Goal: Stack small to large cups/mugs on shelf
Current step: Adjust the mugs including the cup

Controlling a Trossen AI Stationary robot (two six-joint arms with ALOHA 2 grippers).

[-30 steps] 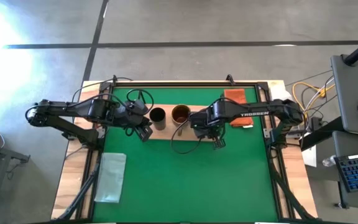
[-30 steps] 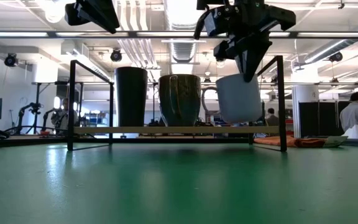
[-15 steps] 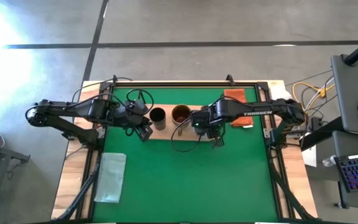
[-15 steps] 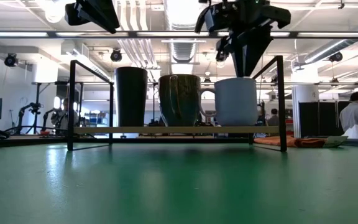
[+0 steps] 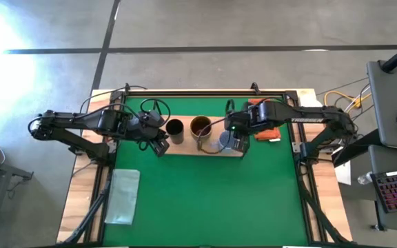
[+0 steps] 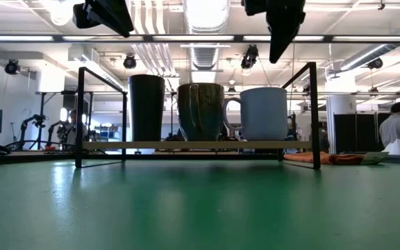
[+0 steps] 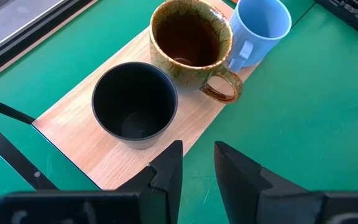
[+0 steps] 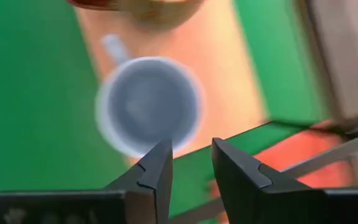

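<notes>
Three vessels stand upright in a row on the light-wood shelf [image 6: 193, 145]: the black cup [image 6: 146, 107], the brown-gold mug [image 6: 201, 111] and the pale blue mug [image 6: 264, 113], each resting on its base. My right gripper [image 8: 191, 165] hovers open above the blue mug [image 8: 149, 106], clear of it, toward the shelf's right end [image 5: 238, 143]. My left gripper [image 7: 197, 165] stands open, raised off the shelf's left near corner, looking at the black cup [image 7: 134, 102], with nothing between its fingers.
Thin black wire frames [image 6: 314, 114] rise at both shelf ends. An orange-brown folded cloth [image 5: 260, 107] lies behind the shelf at the right. A pale cloth [image 5: 123, 196] lies at the near left. Green mat [image 5: 212, 200] stretches in front. A person [image 6: 398, 128] sits far off in the room.
My right gripper has set the blue mug, which hung tilted above the shelf, down upright beside the brown mug. It has let go, risen clear and shifted toward the table's far right.
</notes>
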